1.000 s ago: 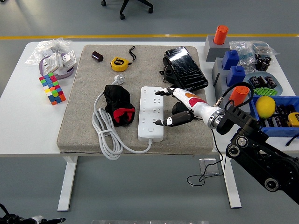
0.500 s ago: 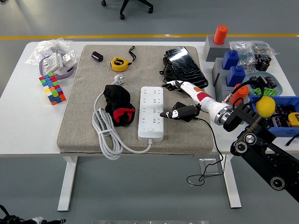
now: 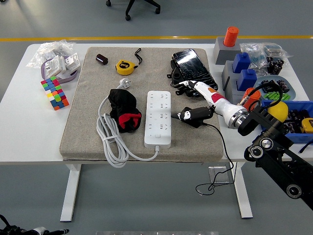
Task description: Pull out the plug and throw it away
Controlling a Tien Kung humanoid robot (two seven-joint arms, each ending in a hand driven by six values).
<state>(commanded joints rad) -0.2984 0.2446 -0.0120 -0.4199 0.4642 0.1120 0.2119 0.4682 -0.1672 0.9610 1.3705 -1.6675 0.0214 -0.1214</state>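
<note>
Rectangular white power strip (image 3: pixel 158 118), woven mat (image 3: pixel 85 112)

Plug (image 3: pixel 125 82) and power strip (image 3: pixel 159 118)
White plug lies loose on grey mat; its coiled cable runs to the white strip lying flat.

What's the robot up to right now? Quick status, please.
Right hand beside the white power strip, fingers open, holding nothing. Left hand partly in view. No plug seen in the strip's sockets. Black-and-red cloth lies left of the strip.
</note>
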